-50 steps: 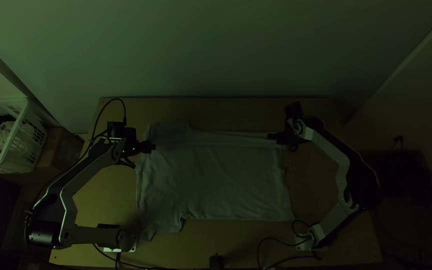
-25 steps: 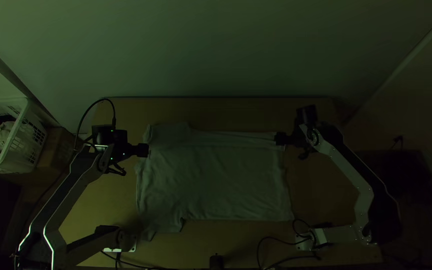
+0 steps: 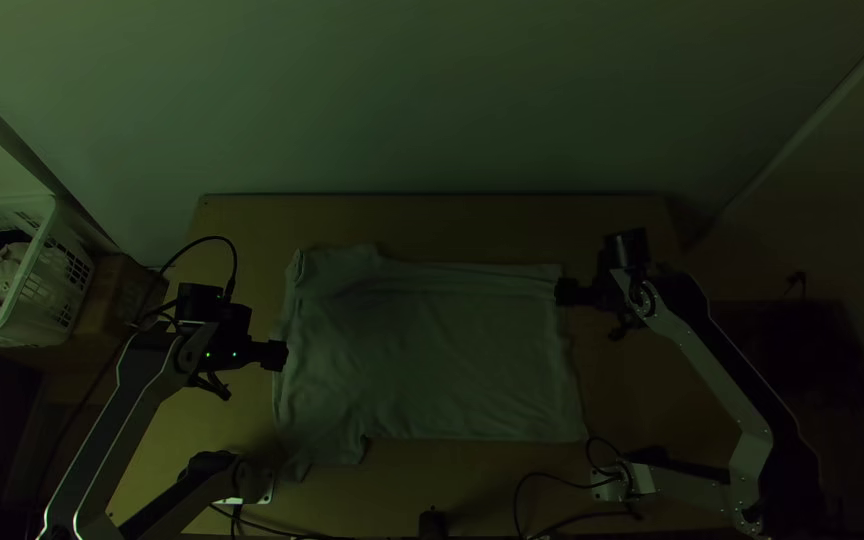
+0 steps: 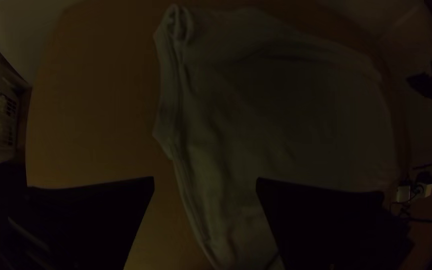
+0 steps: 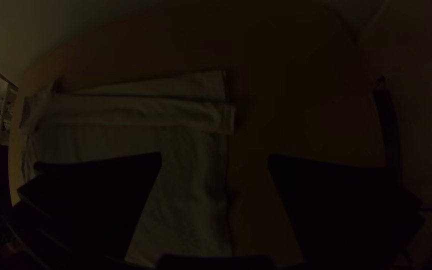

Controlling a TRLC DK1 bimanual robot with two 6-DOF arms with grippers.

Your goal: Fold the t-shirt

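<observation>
In the top view my left gripper (image 3: 274,355) is at the shirt's left edge and my right gripper (image 3: 566,292) at its right edge, near the upper corner. Between them the pale t-shirt (image 3: 432,350) lies spread sideways, with a strip along its far side folded over. Both grippers are open: the left wrist view has the shirt (image 4: 296,120) beyond the wide-parted left gripper (image 4: 205,182), and in the right wrist view the shirt's folded strip (image 5: 141,111) lies beyond the right gripper (image 5: 215,157), whose fingers hold nothing.
A white basket (image 3: 52,280) with cloth inside stands left of the wooden table (image 3: 492,225). Cables (image 3: 527,500) lie along the near edge by the arm bases, and a small black object (image 3: 433,524) sits at the near edge's middle.
My left gripper has moved toward the near side and slightly left. The right gripper has moved a little to the right and nearer. The shirt's far strip lies flatter at its right end.
</observation>
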